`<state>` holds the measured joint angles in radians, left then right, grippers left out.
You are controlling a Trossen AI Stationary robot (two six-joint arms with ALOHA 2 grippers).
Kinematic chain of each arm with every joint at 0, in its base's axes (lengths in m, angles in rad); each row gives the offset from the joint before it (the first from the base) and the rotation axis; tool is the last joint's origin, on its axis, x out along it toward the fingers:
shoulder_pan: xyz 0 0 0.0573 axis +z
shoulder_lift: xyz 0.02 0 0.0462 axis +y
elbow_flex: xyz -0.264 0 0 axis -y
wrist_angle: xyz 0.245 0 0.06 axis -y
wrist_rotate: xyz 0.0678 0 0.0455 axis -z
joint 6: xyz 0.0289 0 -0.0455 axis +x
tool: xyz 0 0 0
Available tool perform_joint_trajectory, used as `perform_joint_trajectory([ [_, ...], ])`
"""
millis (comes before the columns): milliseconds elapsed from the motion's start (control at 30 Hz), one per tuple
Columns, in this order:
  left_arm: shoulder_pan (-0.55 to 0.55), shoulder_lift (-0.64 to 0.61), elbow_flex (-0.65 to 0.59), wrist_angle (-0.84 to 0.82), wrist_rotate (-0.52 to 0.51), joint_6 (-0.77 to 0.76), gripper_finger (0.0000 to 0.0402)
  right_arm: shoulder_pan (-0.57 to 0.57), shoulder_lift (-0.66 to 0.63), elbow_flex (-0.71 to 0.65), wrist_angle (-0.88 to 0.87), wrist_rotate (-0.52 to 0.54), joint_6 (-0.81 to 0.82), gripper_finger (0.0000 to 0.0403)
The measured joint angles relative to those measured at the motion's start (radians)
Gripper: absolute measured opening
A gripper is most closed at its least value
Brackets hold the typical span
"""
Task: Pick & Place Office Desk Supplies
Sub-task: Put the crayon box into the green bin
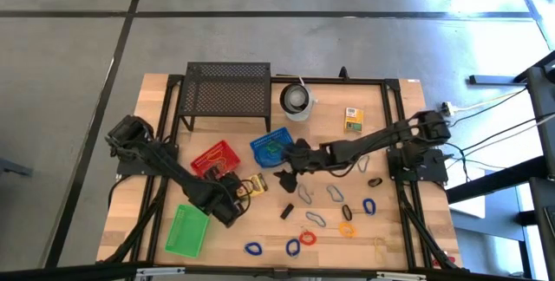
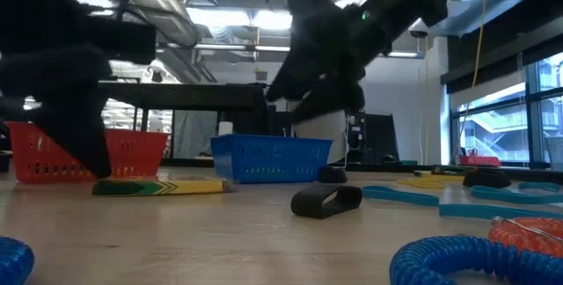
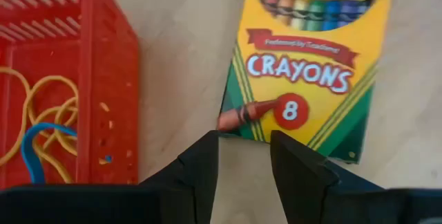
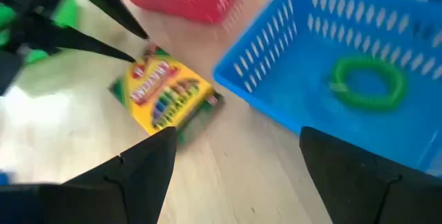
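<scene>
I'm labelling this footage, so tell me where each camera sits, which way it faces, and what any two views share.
High view: overhead, straight down on the table; both arms show.
Low view: at tabletop height, level across toward the blue basket; arms enter from above.
Left wrist view: past the closing left pincer at the crayon box beside the red basket.
Right wrist view: past the open right pincer at the blue basket holding a green loop.
Shared: both wrist views show the crayon box.

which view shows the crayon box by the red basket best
The left wrist view: the crayon box fills the frame, label readable, just ahead of the closing left gripper. The right wrist view shows it smaller and blurred, the high view as a small yellow patch, and the low view only edge-on, lying flat.
</scene>
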<state>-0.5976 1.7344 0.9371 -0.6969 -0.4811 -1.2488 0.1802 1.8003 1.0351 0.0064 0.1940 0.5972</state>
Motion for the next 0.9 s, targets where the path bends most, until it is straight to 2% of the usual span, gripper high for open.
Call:
perform_joint_trajectory([
  [167,-0.009,-0.001,-0.037,0.065,-0.021,0.001,0.0115,0.000,0.066,0.000,0.003,-0.013,0.101,0.0311],
  [367,-0.010,0.002,-0.043,0.105,-0.046,0.064,0.0111,0.002,0.110,0.000,0.030,-0.057,0.136,0.0311],
  [600,-0.010,0.003,-0.043,0.105,-0.055,0.082,0.0111,0.005,0.107,-0.001,0.042,-0.057,0.129,0.0311],
  [800,-0.010,0.003,-0.043,0.105,-0.053,0.084,0.0110,0.024,0.107,-0.001,0.043,-0.127,0.181,0.0311],
  [900,-0.010,0.003,-0.043,0.105,-0.053,0.084,0.0110,0.045,0.108,-0.001,0.050,-0.103,0.214,0.0311],
])
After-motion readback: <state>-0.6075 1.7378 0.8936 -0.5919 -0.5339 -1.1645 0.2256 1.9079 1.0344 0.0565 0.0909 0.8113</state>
